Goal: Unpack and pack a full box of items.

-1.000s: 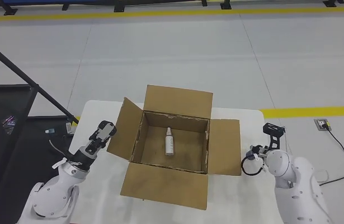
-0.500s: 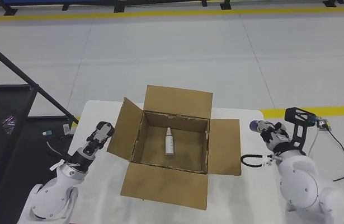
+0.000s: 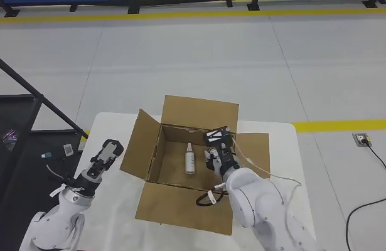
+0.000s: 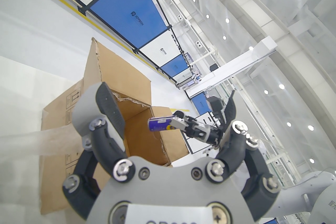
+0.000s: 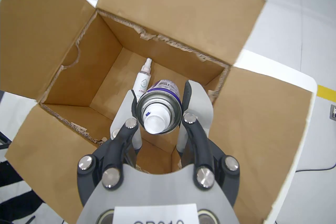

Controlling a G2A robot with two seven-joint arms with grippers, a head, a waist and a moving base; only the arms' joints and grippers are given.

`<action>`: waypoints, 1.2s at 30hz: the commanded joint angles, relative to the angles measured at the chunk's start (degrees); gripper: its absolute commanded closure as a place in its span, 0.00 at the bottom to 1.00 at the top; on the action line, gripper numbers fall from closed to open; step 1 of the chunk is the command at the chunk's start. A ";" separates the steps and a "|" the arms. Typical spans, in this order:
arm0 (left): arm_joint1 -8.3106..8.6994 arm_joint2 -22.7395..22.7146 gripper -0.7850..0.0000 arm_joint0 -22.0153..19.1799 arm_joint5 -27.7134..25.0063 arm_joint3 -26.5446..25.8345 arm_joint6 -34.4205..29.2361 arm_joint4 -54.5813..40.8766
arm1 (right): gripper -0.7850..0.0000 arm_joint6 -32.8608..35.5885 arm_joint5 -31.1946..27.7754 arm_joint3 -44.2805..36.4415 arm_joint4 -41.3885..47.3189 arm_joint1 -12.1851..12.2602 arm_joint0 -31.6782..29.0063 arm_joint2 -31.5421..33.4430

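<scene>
An open cardboard box (image 3: 171, 204) (image 5: 60, 70) (image 4: 115, 78) stands mid-table with its flaps spread. A white spray bottle (image 3: 190, 157) (image 5: 143, 78) lies on its floor. My right gripper (image 5: 159, 101) (image 3: 216, 150) hangs over the box's right half, shut on a purple-labelled aerosol can (image 5: 160, 109) (image 4: 159, 124) that points down into the box. My left gripper (image 4: 165, 107) (image 3: 108, 150) sits open and empty left of the box, beside the left flap.
The white table (image 3: 111, 128) carries the box. A black stand (image 3: 17, 144) is off its left edge, and a cable (image 3: 368, 207) runs over the floor at the right. Bare tabletop lies left and right of the flaps.
The right arm swung from the table's right edge leftward over the box, carrying the can. The left gripper drifted slightly left and toward the front.
</scene>
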 commanded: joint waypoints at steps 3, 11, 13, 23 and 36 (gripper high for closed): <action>0.05 -0.52 0.00 0.48 -0.24 0.02 -0.18 -0.35 | 1.00 -0.87 3.72 16.28 0.18 -2.72 8.31 -6.65; 0.20 -1.62 0.00 1.11 -0.33 -0.01 -0.76 -0.71 | 1.00 -4.44 7.79 35.94 4.39 -7.68 17.25 -12.41; 0.23 -1.78 0.00 1.22 -0.25 -0.03 -0.89 -0.72 | 0.89 -5.03 7.79 38.60 5.72 -8.42 18.20 -12.40; 0.32 -1.49 0.00 0.89 0.65 -0.53 -1.76 -0.32 | 0.00 -5.79 6.75 39.31 6.82 -9.28 18.17 -9.60; 0.33 -1.11 0.00 0.30 4.15 -1.02 0.66 5.11 | 0.00 0.24 -0.76 0.45 4.60 -4.40 0.12 7.22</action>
